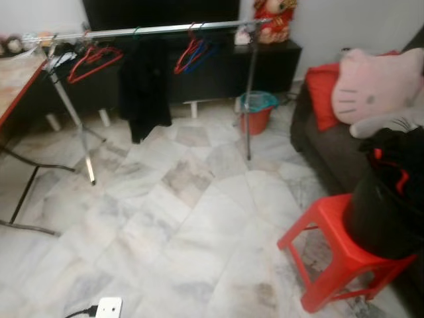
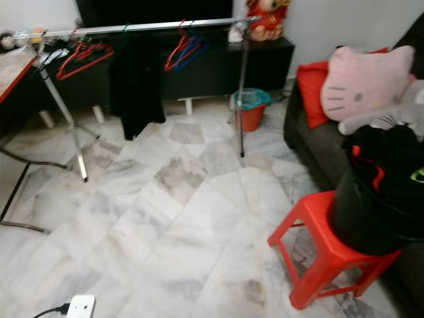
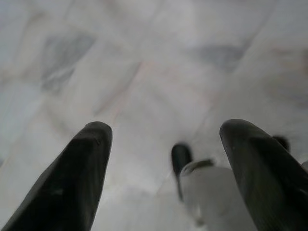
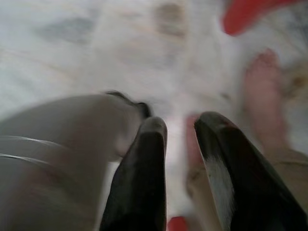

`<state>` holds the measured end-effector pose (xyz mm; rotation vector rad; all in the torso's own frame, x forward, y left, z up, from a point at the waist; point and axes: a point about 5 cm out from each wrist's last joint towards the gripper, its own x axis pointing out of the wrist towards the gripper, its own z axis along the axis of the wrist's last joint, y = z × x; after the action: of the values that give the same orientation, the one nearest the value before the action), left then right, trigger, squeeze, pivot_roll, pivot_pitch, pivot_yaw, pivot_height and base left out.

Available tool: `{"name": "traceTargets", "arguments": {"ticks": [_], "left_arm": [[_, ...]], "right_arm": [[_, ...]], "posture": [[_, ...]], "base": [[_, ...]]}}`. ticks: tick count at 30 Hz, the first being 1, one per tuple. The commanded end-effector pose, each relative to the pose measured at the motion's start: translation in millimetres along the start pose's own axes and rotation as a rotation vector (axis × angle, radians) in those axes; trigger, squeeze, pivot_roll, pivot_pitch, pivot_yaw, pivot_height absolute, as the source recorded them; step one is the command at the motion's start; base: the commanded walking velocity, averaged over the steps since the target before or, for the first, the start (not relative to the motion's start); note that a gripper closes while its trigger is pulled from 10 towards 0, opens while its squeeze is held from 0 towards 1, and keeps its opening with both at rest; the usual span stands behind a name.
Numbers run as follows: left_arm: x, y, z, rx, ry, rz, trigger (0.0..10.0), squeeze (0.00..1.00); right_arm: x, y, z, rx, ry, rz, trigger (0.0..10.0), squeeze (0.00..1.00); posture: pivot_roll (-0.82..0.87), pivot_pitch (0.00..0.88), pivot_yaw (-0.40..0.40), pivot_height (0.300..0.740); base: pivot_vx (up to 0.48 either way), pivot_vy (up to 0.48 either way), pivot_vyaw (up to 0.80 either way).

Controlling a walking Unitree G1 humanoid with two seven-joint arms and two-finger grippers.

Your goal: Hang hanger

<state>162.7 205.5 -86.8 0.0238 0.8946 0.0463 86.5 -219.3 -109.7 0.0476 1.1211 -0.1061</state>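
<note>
A silver clothes rack (image 1: 159, 29) stands across the room's far side. On its rail hang red hangers (image 1: 93, 59) at the left, a black garment (image 1: 142, 86) in the middle, and a red and a blue hanger (image 1: 192, 53) further right. My left gripper (image 3: 163, 139) is open over the marble floor, holding nothing. My right gripper (image 4: 180, 130) points at the floor with its fingers close together, only a narrow gap between them. A small blurred red patch shows at their base; I cannot tell what it is.
A red stool (image 1: 331, 252) carrying a black bag (image 1: 391, 199) of clothes stands at the near right, before a dark sofa (image 1: 318, 146) with a pink cat pillow (image 1: 377, 83). A red bucket (image 1: 257, 111) sits by the rack's right leg. A table (image 1: 16, 79) is at left, a power strip (image 1: 108, 308) lies near. A person's bare foot (image 4: 262, 96) is close by.
</note>
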Motion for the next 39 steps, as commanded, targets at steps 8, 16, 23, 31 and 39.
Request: {"name": "traceTargets", "arguments": {"ticks": [8, 16, 23, 31, 39], "left_arm": [[-3.5, 6.0, -10.1, 0.006, 0.032, 0.005, 10.0, 0.0], [-3.4, 6.4, -9.7, 0.003, 0.03, 0.008, 10.0, 0.0], [-2.5, 6.2, -7.4, -0.003, 0.028, 0.01, 10.0, 0.0], [-2.1, 6.1, -6.5, -0.005, 0.03, 0.012, 10.0, 0.0], [-1.9, 6.0, -5.6, 0.0, 0.027, 0.008, 10.0, 0.0]], "right_arm": [[2.2, -2.4, 12.9, 0.03, -0.033, 0.011, 10.0, 0.0], [6.8, 14.4, 23.9, 0.011, -0.055, 0.03, 10.0, 0.0], [7.0, 12.6, 26.3, -0.03, -0.059, 0.021, 10.0, 0.0], [9.5, 22.6, 33.6, -0.04, -0.068, 0.029, 10.0, 0.0], [14.2, 42.3, 53.4, -0.015, -0.092, 0.036, 10.0, 0.0]], "posture": [[-0.08, 0.0, -0.002, 0.74], [-0.08, 0.0, 0.001, 0.74], [-0.07, 0.009, 0.0, 0.74], [-0.07, 0.016, 0.0, 0.74], [-0.07, 0.023, 0.0, 0.74]], "base": [[0.317, 0.0, 0.0], [0.316, 0.0, 0.0], [0.317, 0.0, 0.1], [0.316, 0.0, 0.8], [0.308, 0.0, 0.29]]}}
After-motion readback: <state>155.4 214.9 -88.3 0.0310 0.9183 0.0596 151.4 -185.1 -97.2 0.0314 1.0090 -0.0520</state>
